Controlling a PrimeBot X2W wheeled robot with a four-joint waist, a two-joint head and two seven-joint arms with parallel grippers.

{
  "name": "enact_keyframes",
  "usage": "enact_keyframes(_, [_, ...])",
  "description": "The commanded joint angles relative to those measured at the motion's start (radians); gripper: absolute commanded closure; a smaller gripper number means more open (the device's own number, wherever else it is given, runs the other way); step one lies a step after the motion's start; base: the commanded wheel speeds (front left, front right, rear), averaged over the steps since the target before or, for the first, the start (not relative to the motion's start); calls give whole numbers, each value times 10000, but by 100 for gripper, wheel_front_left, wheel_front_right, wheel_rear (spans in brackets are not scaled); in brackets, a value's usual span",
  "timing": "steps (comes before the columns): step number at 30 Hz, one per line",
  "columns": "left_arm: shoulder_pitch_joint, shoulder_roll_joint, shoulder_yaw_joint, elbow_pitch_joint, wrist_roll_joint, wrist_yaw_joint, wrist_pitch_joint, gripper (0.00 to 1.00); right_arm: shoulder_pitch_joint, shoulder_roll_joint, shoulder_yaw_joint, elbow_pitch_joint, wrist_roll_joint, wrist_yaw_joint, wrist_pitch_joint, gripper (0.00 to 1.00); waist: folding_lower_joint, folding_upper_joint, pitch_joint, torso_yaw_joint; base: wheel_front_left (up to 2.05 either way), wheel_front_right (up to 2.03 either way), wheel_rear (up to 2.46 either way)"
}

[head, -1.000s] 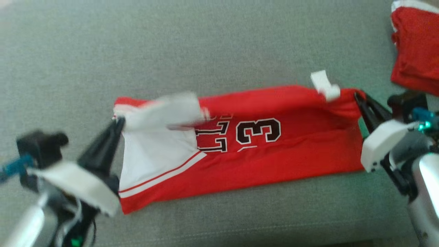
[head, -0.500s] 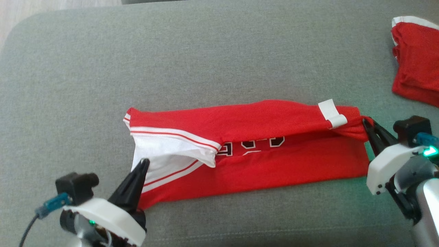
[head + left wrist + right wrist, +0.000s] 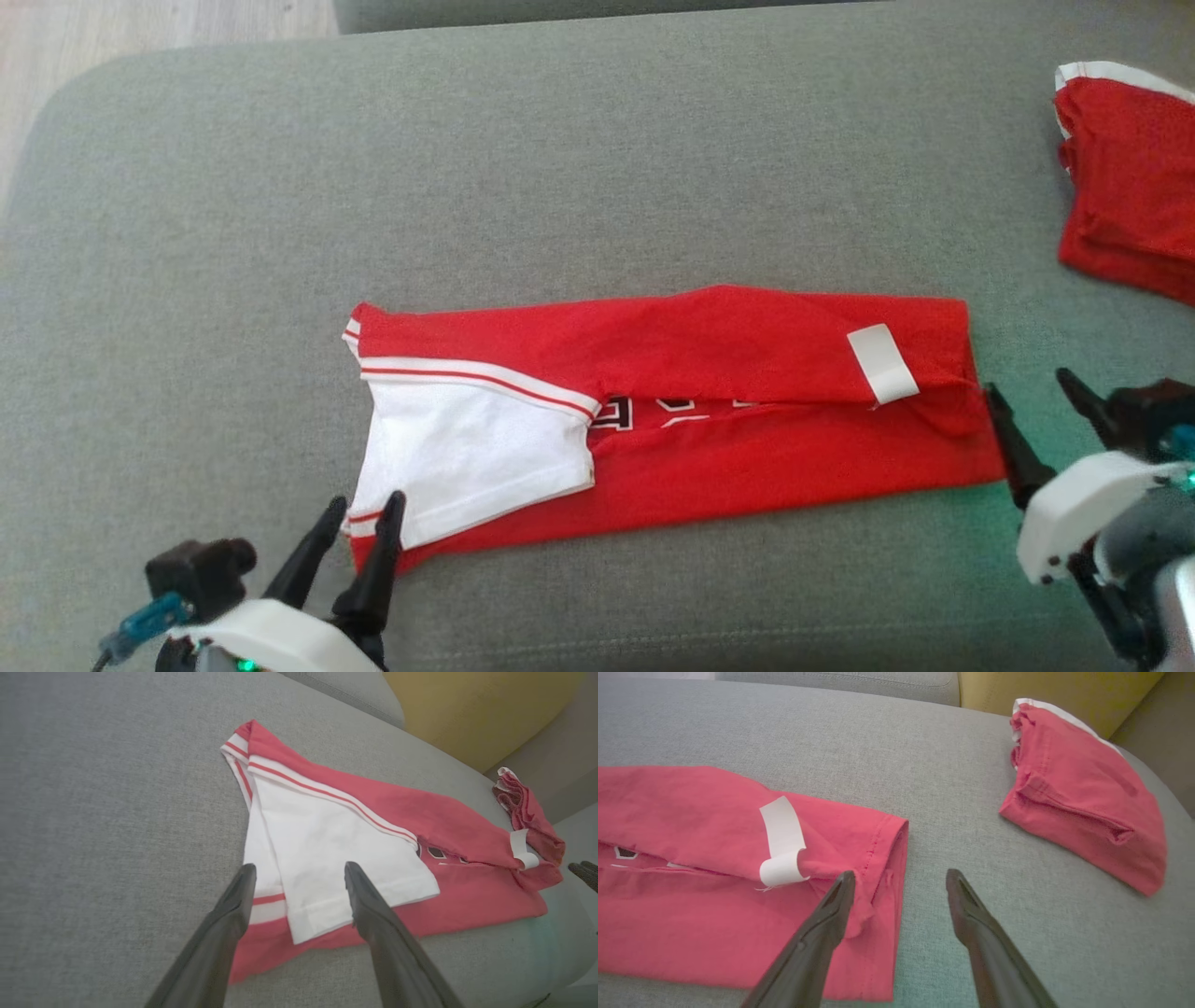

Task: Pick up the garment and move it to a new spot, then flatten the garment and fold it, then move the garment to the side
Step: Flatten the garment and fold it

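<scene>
jersey (image 3: 766,467): red; white sleeve panel with thin red stripe; black numerals edged white
label strip (image 3: 881,363): white
folded cloth (image 3: 1130,196), far right: red, white trim
sofa (image 3: 560,168): grey
cushion (image 3: 1087,686): yellow
floor (image 3: 140,37): pale wood grain

Left pincer (image 3: 367,501) and right pincer (image 3: 1027,383) have opened, releasing the folded garment (image 3: 747,345).

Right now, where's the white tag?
Head view: the white tag lies on the jersey, on its folded flap near the right end, just left of the right gripper.
</scene>
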Motion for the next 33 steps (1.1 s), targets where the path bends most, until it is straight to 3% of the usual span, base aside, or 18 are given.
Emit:
enact_keyframes(1, [-339,91,458,-353,101,66,-188,0,-55,-104,-94,-571,20,65,49,0,1,-1,-20,3,0,0,0])
enact_keyframes(9, [-884,-252,523,-534,460,373,-668,0,-494,94,-338,-764,294,65,899,0,1,-1,24,-30,0,0,0])
enact_keyframes(22, [-1369,-455,310,-509,785,488,-792,0,-2212,-130,356,1064,806,65,2415,0,1,-1,379,299,0,0,0])
enact_keyframes(33, [-1545,-410,263,-617,907,583,-781,0,-2854,-171,321,2282,1242,65,3646,0,1,-1,598,429,0,0,0])
